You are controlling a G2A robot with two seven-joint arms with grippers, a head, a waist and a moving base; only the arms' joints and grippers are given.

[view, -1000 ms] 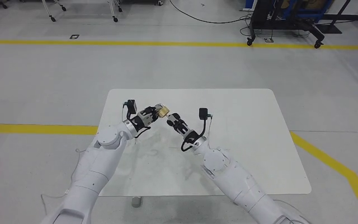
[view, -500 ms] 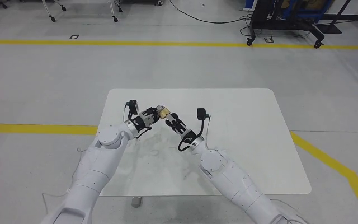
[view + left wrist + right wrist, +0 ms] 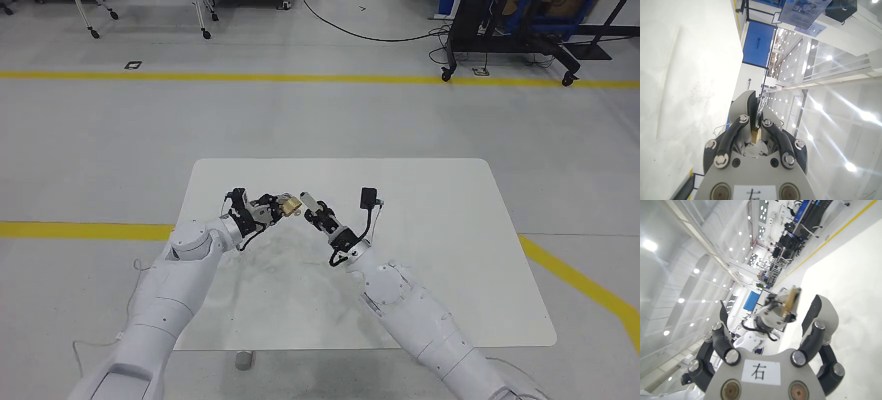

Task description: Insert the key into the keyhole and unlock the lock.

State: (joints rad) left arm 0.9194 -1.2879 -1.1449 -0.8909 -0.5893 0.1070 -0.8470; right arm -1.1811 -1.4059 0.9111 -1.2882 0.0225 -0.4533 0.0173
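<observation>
A small brass lock [image 3: 290,205] is held above the white table [image 3: 450,260] by my left gripper [image 3: 272,207], which is shut on it. Seen from the left wrist, the brass body [image 3: 755,135] sits between the fingers [image 3: 742,108]. A silver metal piece [image 3: 760,106] sticks out at their tips; I cannot tell whether it is shackle or key. My right gripper [image 3: 312,210] faces the lock from the other side, almost touching it. Its fingers [image 3: 814,311] stand wide open with nothing in them, and the lock [image 3: 791,300] shows just beyond them.
Both arms meet over the table's left middle. Yellow floor lines [image 3: 90,75] run behind and beside the table. A dark equipment cart [image 3: 520,30] stands far back on the right.
The left wrist has turned and the lock has dropped slightly toward me. The right gripper has shifted a little up toward the lock and has opened wide.
</observation>
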